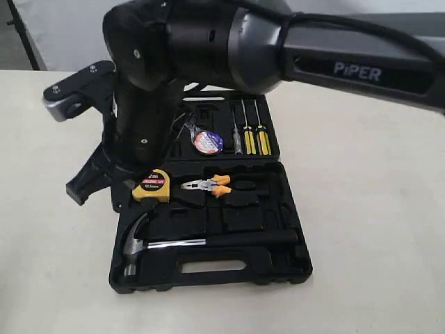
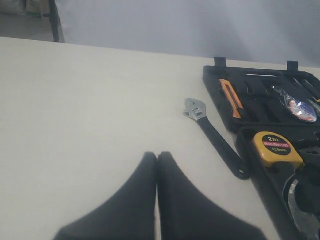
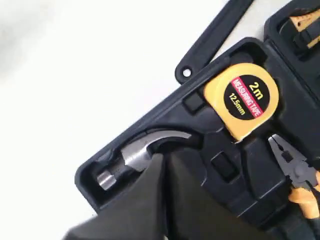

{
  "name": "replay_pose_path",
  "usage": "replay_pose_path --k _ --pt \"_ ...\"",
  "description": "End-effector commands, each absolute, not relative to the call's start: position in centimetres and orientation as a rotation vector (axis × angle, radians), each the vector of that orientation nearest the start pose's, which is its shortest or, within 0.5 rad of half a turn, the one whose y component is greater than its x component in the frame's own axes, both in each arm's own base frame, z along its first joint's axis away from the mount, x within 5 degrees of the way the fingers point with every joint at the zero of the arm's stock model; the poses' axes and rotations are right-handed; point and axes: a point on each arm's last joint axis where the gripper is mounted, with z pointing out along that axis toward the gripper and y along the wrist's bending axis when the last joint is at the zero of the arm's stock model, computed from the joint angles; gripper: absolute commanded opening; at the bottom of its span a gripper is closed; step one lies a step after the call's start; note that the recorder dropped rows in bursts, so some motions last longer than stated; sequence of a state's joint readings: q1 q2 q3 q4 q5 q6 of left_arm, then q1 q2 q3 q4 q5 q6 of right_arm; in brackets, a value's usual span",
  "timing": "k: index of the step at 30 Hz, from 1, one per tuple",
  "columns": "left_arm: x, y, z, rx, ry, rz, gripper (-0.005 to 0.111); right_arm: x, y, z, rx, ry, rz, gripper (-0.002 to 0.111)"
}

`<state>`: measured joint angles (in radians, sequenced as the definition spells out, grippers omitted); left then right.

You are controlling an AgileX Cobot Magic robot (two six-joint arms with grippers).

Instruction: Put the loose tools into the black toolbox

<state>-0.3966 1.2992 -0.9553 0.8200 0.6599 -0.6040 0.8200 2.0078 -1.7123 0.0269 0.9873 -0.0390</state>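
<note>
The adjustable wrench (image 2: 218,142) lies well apart from the closed left jaws.

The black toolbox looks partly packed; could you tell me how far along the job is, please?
Done: the hammer lies in its recess in the toolbox, and the tape roll sits in the other half. In hand: nothing; the left gripper and right gripper are both shut and empty. Left: the wrench lies on the table beside the toolbox.
</note>
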Motion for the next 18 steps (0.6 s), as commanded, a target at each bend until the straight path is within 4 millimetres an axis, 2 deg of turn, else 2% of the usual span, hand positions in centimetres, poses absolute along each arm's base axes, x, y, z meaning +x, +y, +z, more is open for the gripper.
replay_pose_path --k 1,7,12,16,18 --pt "26.3 -6.6 30.7 0.306 2.223 0.348 0.001 29.7 32.5 24.2 -1.093 2.593 0.307 -0.001" --pt "26.3 -6.6 30.7 0.306 2.223 0.348 0.001 29.7 32.6 23.6 -1.083 2.615 0.309 -0.001" --pt "26.3 -6.6 30.7 0.306 2.223 0.348 0.001 29.8 32.6 23.6 -0.962 2.669 0.330 -0.001" --pt "26.3 -6.6 30.7 0.306 2.223 0.348 0.001 31.1 34.0 23.4 -0.921 2.660 0.351 -0.001" --pt "26.3 -6.6 30.7 0.306 2.223 0.348 0.001 32.5 35.5 22.4 -0.915 2.657 0.356 -0.001"
